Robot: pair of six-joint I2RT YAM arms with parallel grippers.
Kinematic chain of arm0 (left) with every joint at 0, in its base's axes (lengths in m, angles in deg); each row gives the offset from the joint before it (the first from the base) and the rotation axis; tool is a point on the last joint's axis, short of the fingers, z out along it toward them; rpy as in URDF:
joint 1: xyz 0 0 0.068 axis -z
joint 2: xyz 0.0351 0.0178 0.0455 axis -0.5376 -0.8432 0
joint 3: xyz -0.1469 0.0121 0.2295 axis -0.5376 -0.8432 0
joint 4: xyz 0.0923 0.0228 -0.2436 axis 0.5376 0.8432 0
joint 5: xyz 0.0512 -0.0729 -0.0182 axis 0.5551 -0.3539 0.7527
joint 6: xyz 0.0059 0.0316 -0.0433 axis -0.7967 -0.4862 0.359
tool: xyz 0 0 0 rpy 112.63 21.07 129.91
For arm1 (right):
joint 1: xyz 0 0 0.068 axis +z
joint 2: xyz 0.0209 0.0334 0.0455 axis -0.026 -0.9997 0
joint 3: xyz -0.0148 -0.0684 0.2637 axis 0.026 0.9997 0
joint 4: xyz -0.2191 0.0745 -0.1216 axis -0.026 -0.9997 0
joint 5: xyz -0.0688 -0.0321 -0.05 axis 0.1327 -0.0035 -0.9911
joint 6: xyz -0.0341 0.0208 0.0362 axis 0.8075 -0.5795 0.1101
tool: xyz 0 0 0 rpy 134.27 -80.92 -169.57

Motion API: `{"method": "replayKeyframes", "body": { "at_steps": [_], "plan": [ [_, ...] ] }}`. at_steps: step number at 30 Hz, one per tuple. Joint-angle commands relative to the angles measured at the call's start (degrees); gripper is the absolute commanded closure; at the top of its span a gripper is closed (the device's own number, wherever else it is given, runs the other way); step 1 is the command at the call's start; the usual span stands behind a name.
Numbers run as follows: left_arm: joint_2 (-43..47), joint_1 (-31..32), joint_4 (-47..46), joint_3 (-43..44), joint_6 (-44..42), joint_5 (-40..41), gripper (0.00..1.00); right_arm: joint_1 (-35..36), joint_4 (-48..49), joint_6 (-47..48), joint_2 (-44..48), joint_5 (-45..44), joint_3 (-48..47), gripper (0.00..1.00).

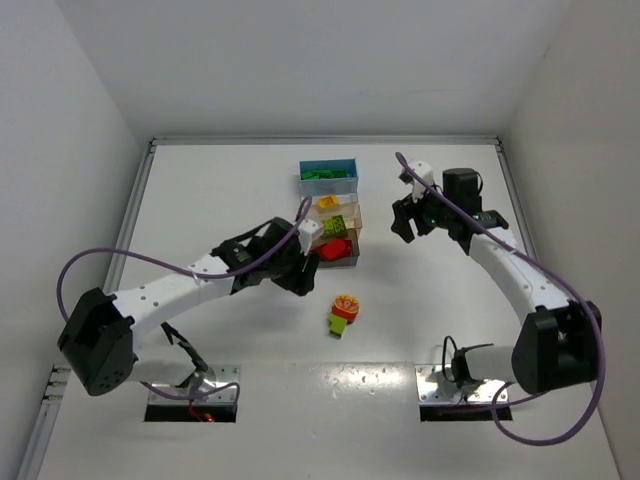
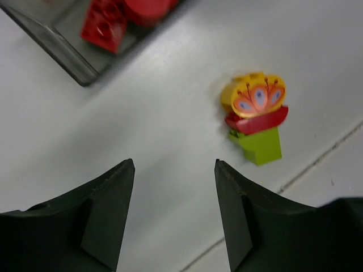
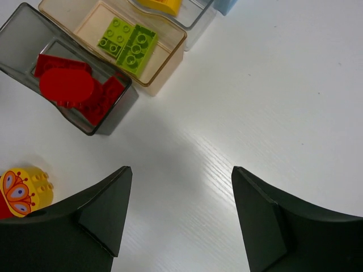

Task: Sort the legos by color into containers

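Lego clump (image 1: pixel 343 313) stands alone on open desk (image 1: pixel 430 300), near the grey bin (image 3: pixel 20 39); left hand (image 2: pixel 174 164) and right hand (image 3: pixel 181 170) both spread, empty.

The white table (image 1: pixel 230 180) is being enclosed by white walls (image 1: pixel 300 60) along its far, left and right edges.

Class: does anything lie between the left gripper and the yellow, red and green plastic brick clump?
Nothing visible: only bare table separates the left gripper from the clump; the smoky grey plastic bin sits aside.
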Motion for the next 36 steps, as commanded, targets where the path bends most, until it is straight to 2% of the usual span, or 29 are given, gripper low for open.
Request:
{"method": "replayKeyframes", "body": {
  "at_steps": [1, 7, 11, 17, 25, 27, 36],
  "plan": [
    [2.3, 4.5, 1.6, -2.3, 5.5, -0.2, 0.37, -0.9, 0.2, 1.7, 3.9, -0.8, 2.1, 0.29],
    [2.3, 9.1, 1.6, -4.6, 10.8, -4.0, 0.38, -2.8, -0.4, 1.7, 9.7, -0.8, 5.7, 0.29],
    [1.2, 14.2, -0.5, -6.0, 12.8, -5.3, 0.38, -3.8, -0.9, 1.7, 13.2, -0.8, 8.9, 0.29],
    [-5.2, 19.0, -3.2, -4.2, 14.0, -5.3, 0.33, -5.1, -1.4, 1.7, 16.9, -0.8, 12.3, 0.29],
    [-12.6, 19.0, -4.3, 0.1, 15.9, -2.1, 0.31, -6.2, -4.4, 1.7, 20.3, -0.3, 13.4, 0.29],
    [-14.8, 19.0, -4.3, 1.6, 17.2, -0.4, 0.28, -6.2, -4.9, 1.7, 20.9, -0.3, 13.4, 0.29],
    [-20.4, 20.1, -4.8, 4.9, 18.3, 0.1, 0.26, -6.2, -6.0, 3.4, 22.1, -0.3, 14.5, 0.29]
  ]
}}
